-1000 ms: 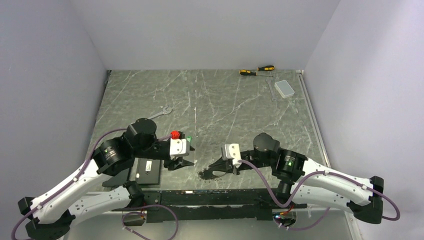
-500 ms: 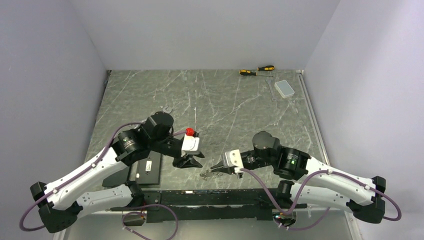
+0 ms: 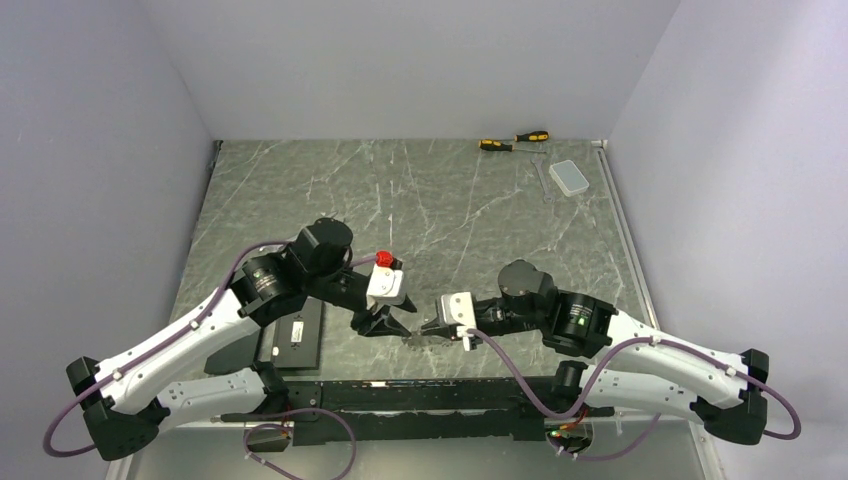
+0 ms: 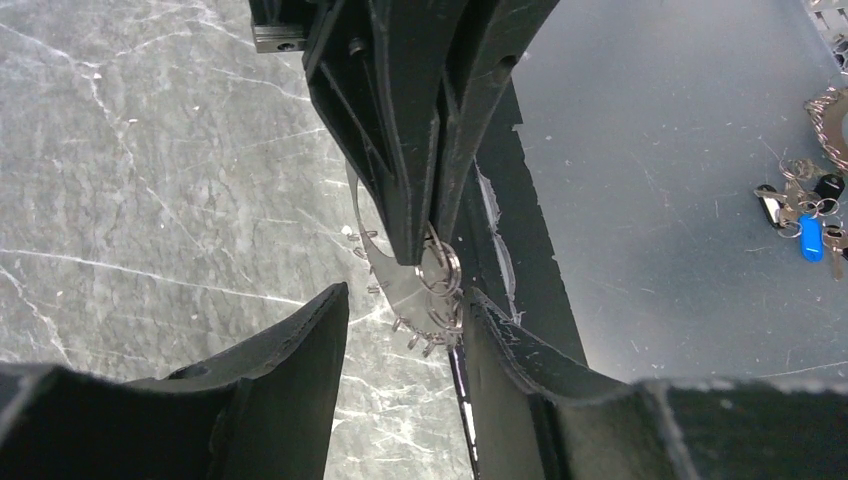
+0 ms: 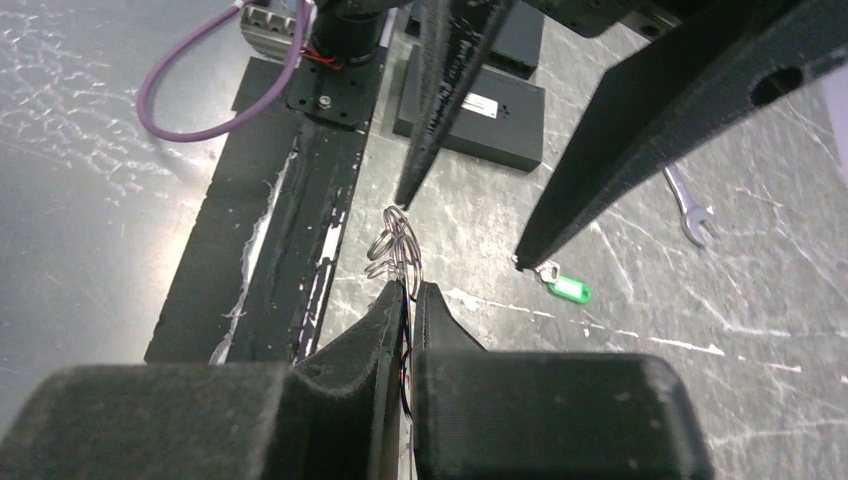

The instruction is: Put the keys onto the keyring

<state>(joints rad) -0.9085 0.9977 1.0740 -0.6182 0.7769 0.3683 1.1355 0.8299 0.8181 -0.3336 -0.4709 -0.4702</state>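
Your right gripper is pinched tight on the keyring, holding it near the front edge of the marble table. Your left gripper stands wide, its 2 jaws spread to either side of that ring. The key, with its green head, lies flat on the marble well below your left fingertips.

Two yellow-and-black screwdrivers lie nearly end to end at the far edge of the grey marbled surface. Toward the right edge sits a small pale box, with a thin metal tool just beside it. A flat black box lies at the near left. A silver wrench lies flat on the marble. A tangle of chain with a blue tag rests off to one side.
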